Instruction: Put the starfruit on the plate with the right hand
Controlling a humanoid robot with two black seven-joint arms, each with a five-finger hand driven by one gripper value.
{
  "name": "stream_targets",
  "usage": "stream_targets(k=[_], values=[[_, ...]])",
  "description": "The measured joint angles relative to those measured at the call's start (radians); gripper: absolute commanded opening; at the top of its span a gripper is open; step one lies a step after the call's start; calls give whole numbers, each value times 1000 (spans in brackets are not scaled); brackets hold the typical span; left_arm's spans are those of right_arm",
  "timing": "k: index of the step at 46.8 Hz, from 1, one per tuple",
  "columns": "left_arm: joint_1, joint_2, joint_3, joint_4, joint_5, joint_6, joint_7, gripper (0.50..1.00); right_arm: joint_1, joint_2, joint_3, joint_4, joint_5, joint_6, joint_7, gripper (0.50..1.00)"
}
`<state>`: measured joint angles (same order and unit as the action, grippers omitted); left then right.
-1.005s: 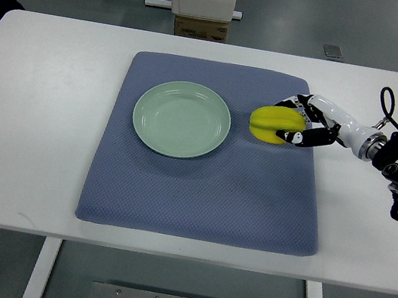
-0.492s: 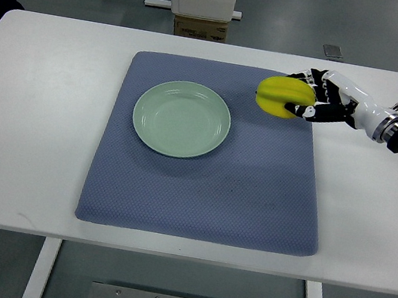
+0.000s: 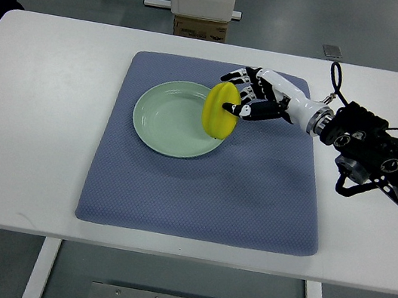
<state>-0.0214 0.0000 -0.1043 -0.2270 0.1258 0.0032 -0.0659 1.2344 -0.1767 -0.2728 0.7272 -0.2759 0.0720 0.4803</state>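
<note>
The right hand grips the starfruit, with fingers wrapped over its top and a thumb pressed against its near side. The starfruit is held above the right rim of the plate, overlapping that rim in the top view; whether it touches the plate cannot be determined from this angle. The plate sits on the blue mat, toward the mat's far-left area, and the mat lies at the centre of the white table. Principal risk: the starfruit is positioned over the rim, not the plate centre. Release at this point would likely let the fruit tip off the rim and roll onto the mat toward its right edge. A second risk is rim contact during descent, which could shove or tilt the plate. The ridged, smooth skin may also slip within the grasp if the fingers relax unevenly. Pose: the right arm enters from the table's right edge, forearm extended toward the far-left, wrist roughly level, palm facing the plate. The left hand is not visible.
</note>
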Motion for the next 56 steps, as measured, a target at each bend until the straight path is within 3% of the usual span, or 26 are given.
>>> stream_targets(k=[11,20,36,44,50,56], values=[[0,0,0,0,0,0,0,1000,13,77,0,-17,33,-1,-26,500],[0,0,0,0,0,0,0,1000,12,168,-1,-95,34,1,-51,500],[0,0,0,0,0,0,0,1000,0,177,-2,-193,34,8,-92,508],[0,0,0,0,0,0,0,1000,3,177,-1,-192,34,8,-94,786],[0,0,0,0,0,0,0,1000,6,177,0,-186,35,8,-94,945],[0,0,0,0,0,0,0,1000,8,177,0,-186,35,4,-93,995]])
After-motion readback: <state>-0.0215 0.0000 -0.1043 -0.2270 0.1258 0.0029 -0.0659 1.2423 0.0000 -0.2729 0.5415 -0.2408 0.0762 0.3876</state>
